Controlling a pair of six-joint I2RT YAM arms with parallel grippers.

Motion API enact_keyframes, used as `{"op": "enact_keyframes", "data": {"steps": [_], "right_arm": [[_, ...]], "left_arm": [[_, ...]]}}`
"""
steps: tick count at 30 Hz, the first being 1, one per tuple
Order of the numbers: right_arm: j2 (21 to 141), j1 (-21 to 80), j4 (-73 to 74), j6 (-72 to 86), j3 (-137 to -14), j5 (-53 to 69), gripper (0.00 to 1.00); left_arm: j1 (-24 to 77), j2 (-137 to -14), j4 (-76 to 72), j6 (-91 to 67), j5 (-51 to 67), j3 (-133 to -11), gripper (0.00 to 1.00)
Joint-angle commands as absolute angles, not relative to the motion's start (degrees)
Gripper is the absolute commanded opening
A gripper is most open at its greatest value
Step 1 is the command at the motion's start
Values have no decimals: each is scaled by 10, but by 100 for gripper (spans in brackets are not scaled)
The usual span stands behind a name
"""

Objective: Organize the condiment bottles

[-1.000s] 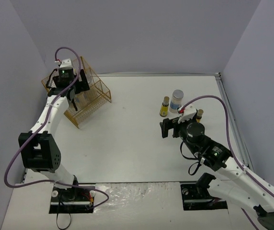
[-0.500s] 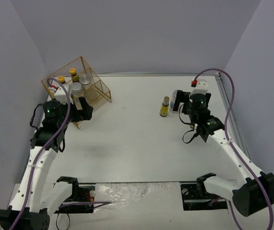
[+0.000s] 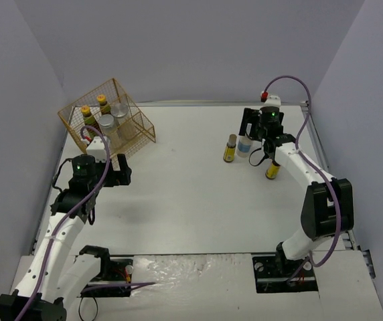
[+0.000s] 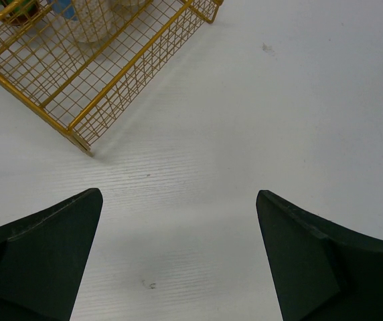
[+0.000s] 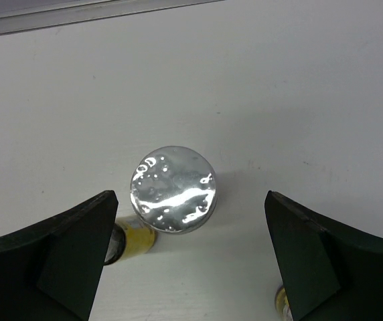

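- Top external: two slim bottles point(image 3: 85, 112) and two jars point(image 3: 106, 123) are seen standing in the wire basket point(image 3: 142, 131) at far left. A loose jar point(image 3: 245, 146) and two loose slim bottles point(image 3: 230, 148) are seen at far right, with the right gripper point(image 3: 259, 131) over that jar.
- Left wrist: the left gripper point(image 4: 178, 198) is seen spread wide over the table point(image 4: 258, 100), nothing held, with the wire basket at far left.
- Right wrist: the right gripper's jaws are seen wide apart on either side of the loose jar's silver lid, not touching it.
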State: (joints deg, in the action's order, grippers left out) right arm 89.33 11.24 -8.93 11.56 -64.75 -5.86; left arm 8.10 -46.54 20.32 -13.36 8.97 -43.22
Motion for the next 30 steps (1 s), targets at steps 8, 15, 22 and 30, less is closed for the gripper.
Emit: {"op": "enact_keyframes", "data": {"steps": [8, 15, 22, 30], "right_arm": [[970, 100, -145, 101, -703, -13, 84], [975, 87, -163, 104, -679, -10, 68], [901, 83, -154, 89, -645, -34, 20], [770, 92, -109, 54, -637, -9, 0]], "left_arm": [[83, -466, 167, -123, 75, -457, 97], [83, -471, 168, -123, 78, -457, 97], [83, -473, 167, -121, 78, -456, 97], [82, -476, 167, -123, 81, -457, 97]]}}
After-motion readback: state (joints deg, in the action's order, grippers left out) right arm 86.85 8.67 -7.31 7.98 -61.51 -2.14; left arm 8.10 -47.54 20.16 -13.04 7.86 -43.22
